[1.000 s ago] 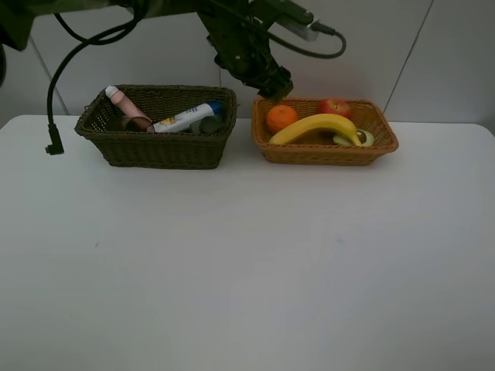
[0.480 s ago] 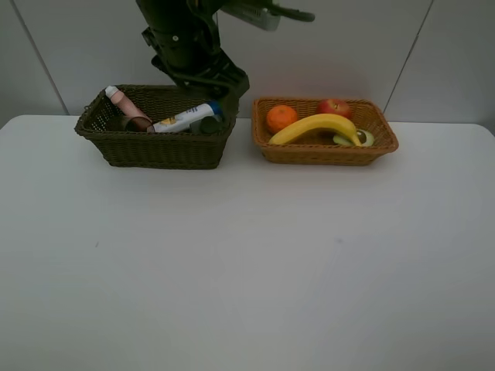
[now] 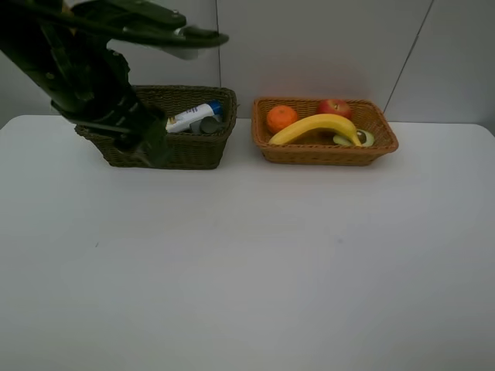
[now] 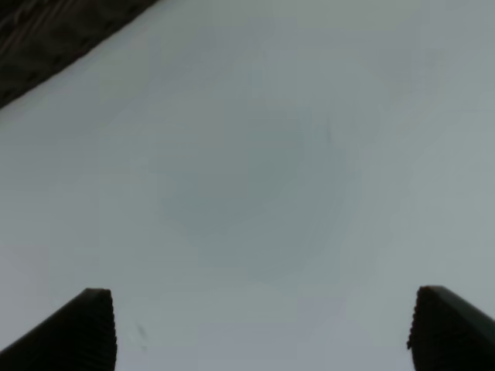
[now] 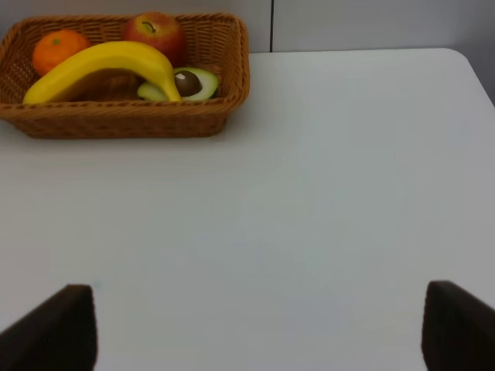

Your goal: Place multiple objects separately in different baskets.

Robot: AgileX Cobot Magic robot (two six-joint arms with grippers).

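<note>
The orange-tan basket [image 3: 325, 152] holds the banana [image 3: 317, 125], orange [image 3: 281, 117], red apple [image 3: 334, 107] and avocado half [image 3: 357, 137]. The right wrist view shows it too [image 5: 124, 124], with banana [image 5: 108, 63], orange [image 5: 58, 46], apple [image 5: 155, 31] and avocado [image 5: 193, 81]. The dark basket [image 3: 193, 148] holds the white blue-capped tube [image 3: 189, 117] and the dark green bottle [image 3: 209, 124]. My left gripper [image 3: 148, 145] hangs in front of the basket's left part; its jaws stand wide open and empty [image 4: 263, 332]. The pink bottle and cup are hidden behind the arm. My right gripper [image 5: 255, 332] is open and empty.
The white table [image 3: 247, 263] spreads in front of both baskets. A corner of the dark basket [image 4: 46, 35] shows in the left wrist view. A grey wall stands behind the baskets. The table's right edge [image 5: 476, 73] shows in the right wrist view.
My left arm swung left from above the orange-tan basket, passed over the dark basket and moved to its front left. It now hides the pink bottle and cup.
</note>
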